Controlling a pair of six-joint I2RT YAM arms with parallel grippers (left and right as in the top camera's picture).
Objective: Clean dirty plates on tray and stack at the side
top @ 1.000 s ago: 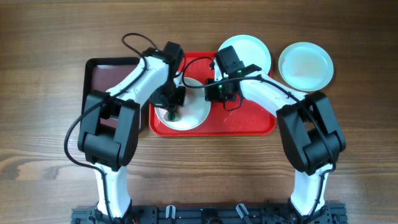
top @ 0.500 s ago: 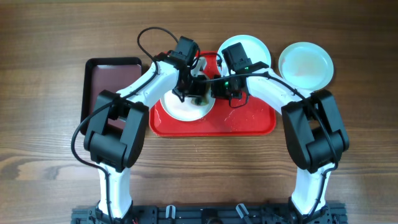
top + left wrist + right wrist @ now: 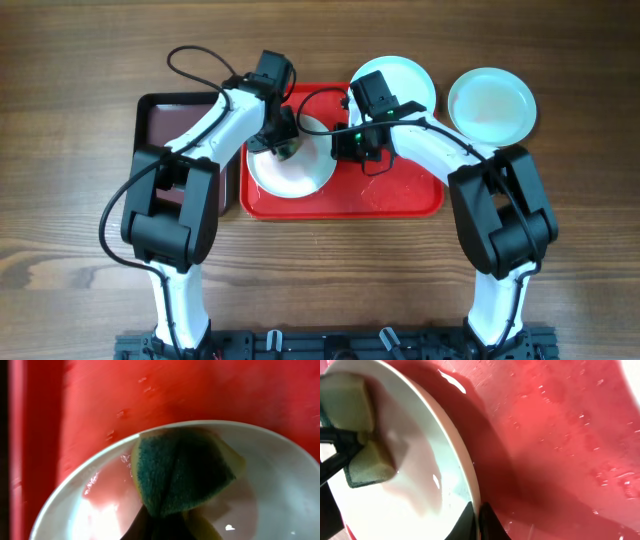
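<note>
A white plate [image 3: 292, 172] lies on the left half of the red tray [image 3: 400, 195]. My left gripper [image 3: 279, 145] is shut on a green-and-yellow sponge [image 3: 180, 472] and presses it on the plate's far left part [image 3: 280, 485]. My right gripper [image 3: 343, 150] is shut on the plate's right rim [image 3: 470, 485], one finger on each side. The sponge also shows in the right wrist view [image 3: 357, 435]. A pale mint-blue plate [image 3: 405, 80] lies at the tray's far right edge. A second pale plate [image 3: 491, 105] lies on the table right of the tray.
A dark brown-black tray [image 3: 178, 120] lies on the table left of the red tray, partly under my left arm. Water drops cover the red tray's floor [image 3: 570, 435].
My left gripper has moved the sponge across the white plate, first to the far right part, then back to the far left. The right gripper kept its hold on the rim.
</note>
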